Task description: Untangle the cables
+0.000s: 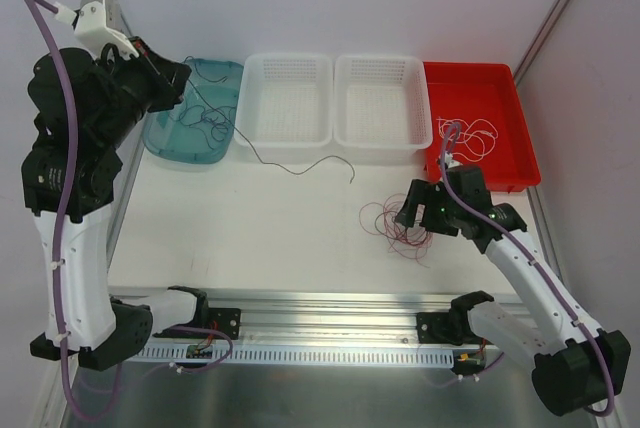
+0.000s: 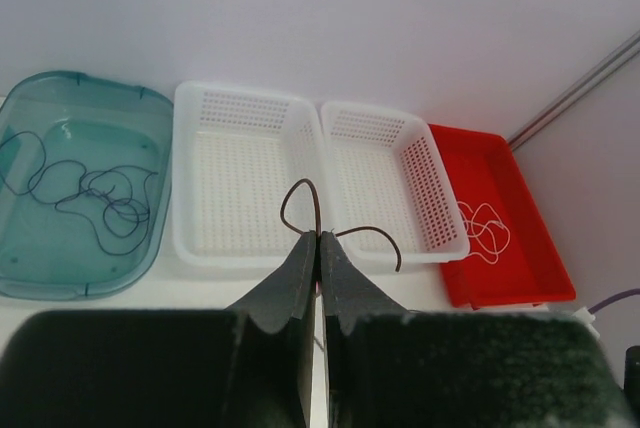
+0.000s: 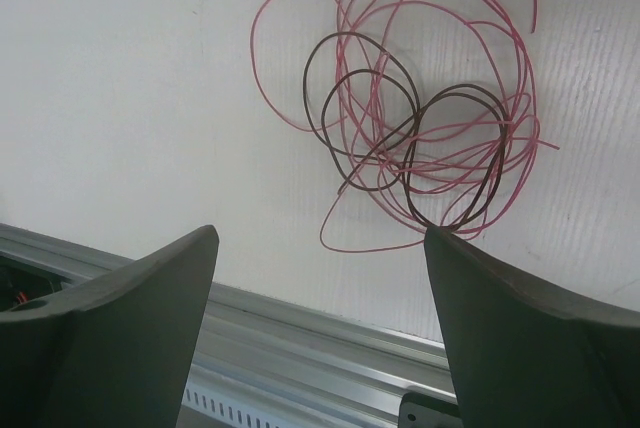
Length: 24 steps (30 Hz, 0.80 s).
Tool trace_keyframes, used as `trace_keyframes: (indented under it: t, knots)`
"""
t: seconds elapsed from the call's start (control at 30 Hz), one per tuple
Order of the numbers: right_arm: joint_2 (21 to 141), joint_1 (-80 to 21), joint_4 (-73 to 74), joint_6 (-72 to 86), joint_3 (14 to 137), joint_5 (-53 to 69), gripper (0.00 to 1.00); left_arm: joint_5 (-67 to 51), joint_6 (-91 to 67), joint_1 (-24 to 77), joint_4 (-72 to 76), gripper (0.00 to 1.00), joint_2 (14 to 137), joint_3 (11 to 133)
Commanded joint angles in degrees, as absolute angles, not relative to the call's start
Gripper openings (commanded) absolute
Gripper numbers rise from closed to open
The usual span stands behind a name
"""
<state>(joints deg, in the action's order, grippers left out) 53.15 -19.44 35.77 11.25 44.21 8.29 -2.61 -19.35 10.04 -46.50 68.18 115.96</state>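
A: While your left arm stands raised beside the teal tray (image 1: 160, 143), what do its jaws have?

B: Your left gripper (image 2: 318, 238) is pressed fully together on a brown cable (image 2: 313, 198). The cable loops up from between the fingertips and curls out to one side.

A: And your right arm?

B: Your right gripper (image 3: 320, 238) hangs low over the table (image 3: 120, 98) with its jaws spread wide and nothing between them. A tangle of pink and brown cables (image 3: 420, 138) lies on the table just past the fingertips, and one brown loop reaches almost to one fingertip.

A: Where are the other cables?

B: You have a dark cable (image 2: 100, 193) coiled loosely in the teal tray and a white cable (image 2: 485, 228) in the red tray (image 2: 520, 248). The two white baskets (image 2: 190, 238) stand side by side between those trays. From above, the cable held in your left gripper trails just in front of the baskets.
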Motion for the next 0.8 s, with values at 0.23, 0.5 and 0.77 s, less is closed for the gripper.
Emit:
trace_keyframes:
  t: [0.23, 0.5, 0.77]
  knots:
    - [51.24, -19.78, 34.98, 10.28, 44.83, 8.61, 0.89, -11.16, -25.83, 9.76, -29.45, 0.00, 74.79, 121.02]
    - [52.20, -19.86, 33.75, 9.76, 44.21, 10.02, 0.95, -15.82, -29.26, 9.84, -25.75, 0.00, 82.61, 130.85]
    - [53.26, -19.78, 33.40, 8.97, 44.21, 10.37, 0.99, -11.98, -30.06, 9.76, -21.80, 0.00, 83.05, 131.75]
